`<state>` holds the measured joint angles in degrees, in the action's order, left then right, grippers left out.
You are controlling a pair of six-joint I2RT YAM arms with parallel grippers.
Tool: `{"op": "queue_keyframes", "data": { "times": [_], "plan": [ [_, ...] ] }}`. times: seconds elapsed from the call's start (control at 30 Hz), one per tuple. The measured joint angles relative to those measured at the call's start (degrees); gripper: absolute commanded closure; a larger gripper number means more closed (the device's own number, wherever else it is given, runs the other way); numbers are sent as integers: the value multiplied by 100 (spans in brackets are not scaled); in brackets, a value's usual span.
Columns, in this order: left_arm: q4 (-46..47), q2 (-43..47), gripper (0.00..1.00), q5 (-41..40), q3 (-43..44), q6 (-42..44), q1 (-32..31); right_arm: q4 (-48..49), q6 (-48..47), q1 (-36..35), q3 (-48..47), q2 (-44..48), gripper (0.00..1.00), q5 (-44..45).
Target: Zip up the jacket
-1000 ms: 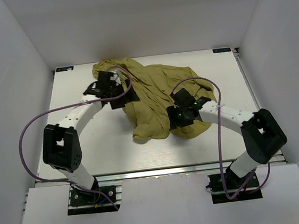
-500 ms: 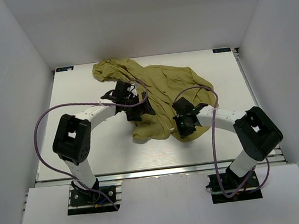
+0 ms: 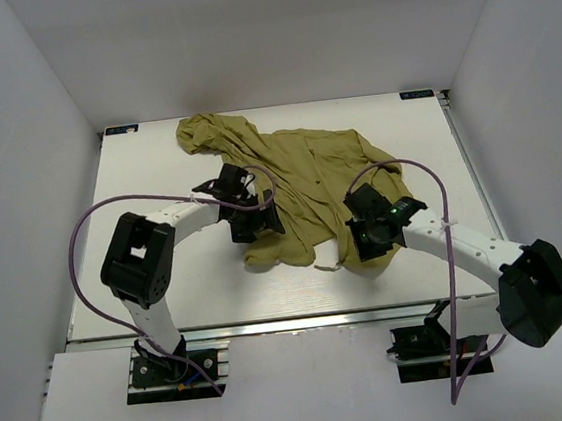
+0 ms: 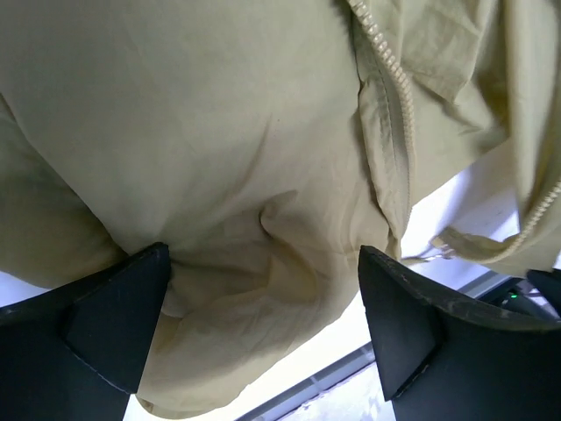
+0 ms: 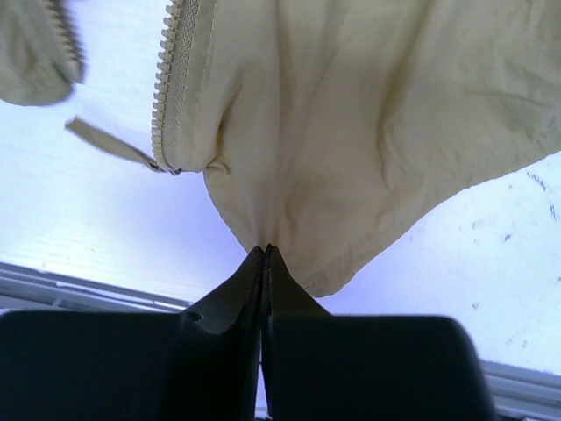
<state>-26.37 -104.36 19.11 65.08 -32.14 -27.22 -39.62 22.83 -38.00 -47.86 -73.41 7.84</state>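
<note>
The olive-yellow jacket (image 3: 307,173) lies rumpled across the middle of the table, hood at the far left. My left gripper (image 3: 254,223) hovers over its near-left lobe. In the left wrist view the left gripper (image 4: 263,324) is open wide, with jacket fabric (image 4: 219,175) bulging between the fingers (image 4: 114,333) and zipper teeth (image 4: 386,66) running above the right finger. My right gripper (image 3: 367,244) is at the near-right hem. In the right wrist view the right gripper (image 5: 266,253) is shut on a pinch of jacket cloth (image 5: 368,132), beside a zipper strip (image 5: 171,79) that ends at the hem.
The white table (image 3: 168,283) is boxed in by white walls on three sides. An aluminium rail (image 3: 303,321) runs along the near edge. Purple cables (image 3: 91,215) loop off both arms. A pale loose tab (image 5: 105,140) trails on the table left of the zipper end.
The right gripper has shut on the jacket's near-right hem and drawn it toward the near right. The left arm has moved a short way from over the jacket's left edge down to the near-left lobe.
</note>
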Motion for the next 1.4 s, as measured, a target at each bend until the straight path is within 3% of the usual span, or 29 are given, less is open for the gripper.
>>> {"op": "queue_keyframes", "data": {
  "times": [0.07, 0.23, 0.33, 0.67, 0.87, 1.1, 1.2, 1.23, 1.3, 1.4],
  "plan": [
    [-42, 83, 2, -76, -81, 26, -2, -116, -35, 4, 0, 13, 95, -13],
    [-219, 271, 2, -341, -219, 116, -2, -74, -70, 4, -63, -365, 63, -28],
    [-382, 424, 2, -476, -295, 170, -2, -44, -103, 4, -247, -605, 53, -35],
    [-656, 1502, 2, -820, -337, 330, -2, 560, -98, -9, -546, 192, 45, -726],
    [-713, 1777, 2, -874, -376, 337, -2, 774, 529, -264, -476, -498, 44, -739],
    [-798, 2100, 2, -990, -592, 286, -2, 765, 1609, -662, -483, -1390, 52, -79],
    [-820, 2205, 2, -1032, -658, 258, -2, 715, 1919, -706, -531, -1655, 67, 179],
    [-822, 2225, 2, -1056, -660, 254, -2, 699, 2000, -706, -535, -1703, 84, 262],
    [-820, 2269, 2, -1126, -662, 249, -2, 645, 2140, -706, -535, -1705, 99, 415],
    [-817, 2374, 2, -1268, -699, 234, -2, 540, 2238, -702, -538, -1587, 100, 664]
  ]
}}
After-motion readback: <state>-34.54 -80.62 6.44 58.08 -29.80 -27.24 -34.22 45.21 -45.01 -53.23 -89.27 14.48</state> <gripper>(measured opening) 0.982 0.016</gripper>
